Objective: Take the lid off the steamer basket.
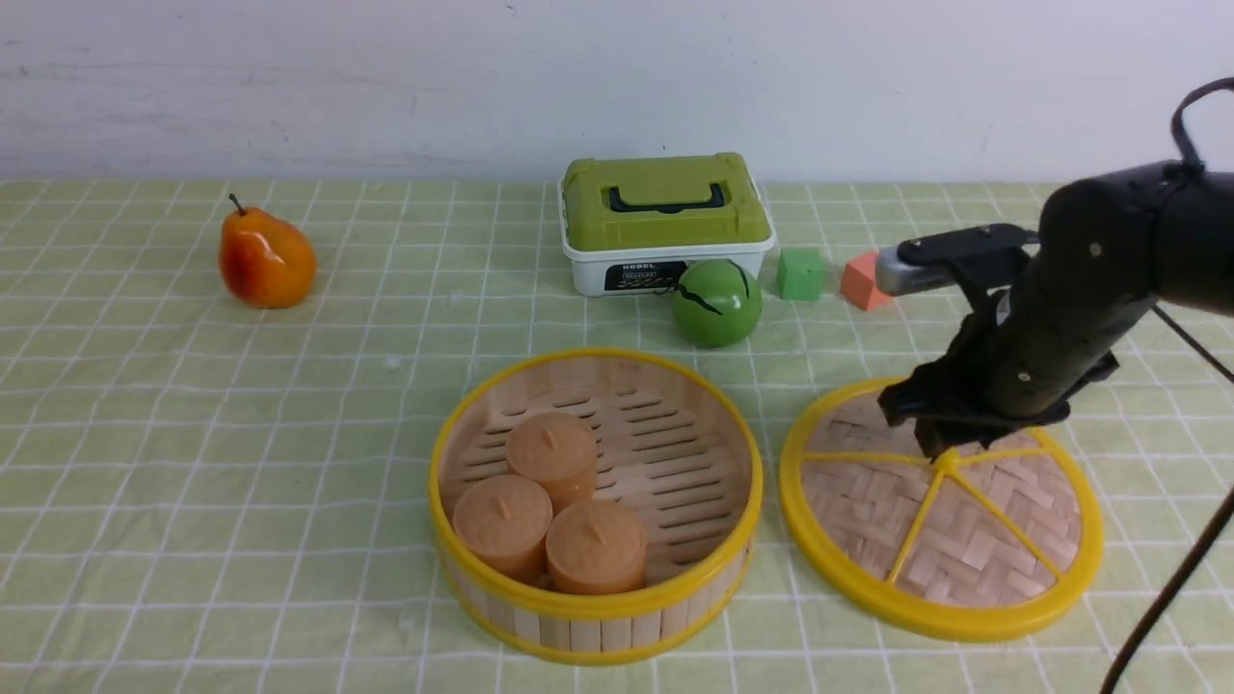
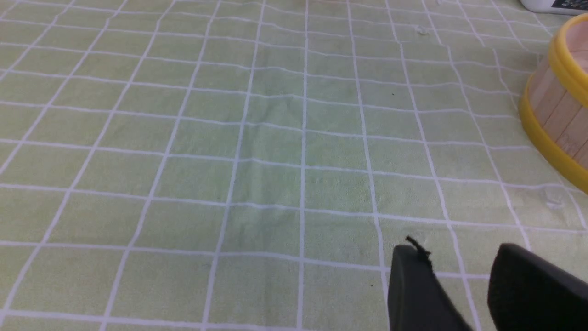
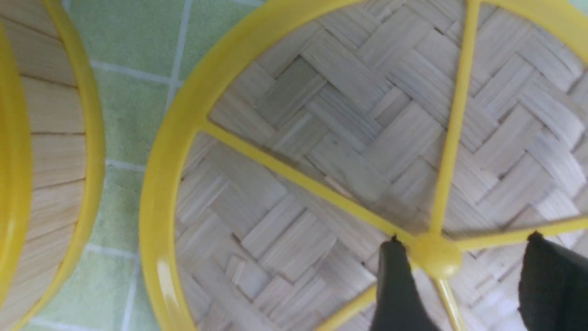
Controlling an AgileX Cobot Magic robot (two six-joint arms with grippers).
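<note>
The lid (image 1: 940, 540) lies flat on the tablecloth to the right of the steamer basket (image 1: 598, 602), woven side up, yellow spokes meeting at its central knob (image 3: 434, 255). The basket stands uncovered, with three orange-brown cylinders (image 1: 549, 501) inside. My right gripper (image 1: 940, 448) hovers right over the knob, pointing down. In the right wrist view the right gripper (image 3: 464, 239) is open: the knob sits between its fingers, close to one and well apart from the other. My left gripper (image 2: 457, 248) is open over bare cloth, with the basket wall (image 2: 556, 105) off to one side.
Behind the basket stand a white box with a green lid (image 1: 665, 222), a green ball (image 1: 716, 302), a green cube (image 1: 801, 274) and an orange block (image 1: 863, 280). A pear (image 1: 266, 258) sits at the far left. A black cable (image 1: 1171, 588) hangs at the right edge.
</note>
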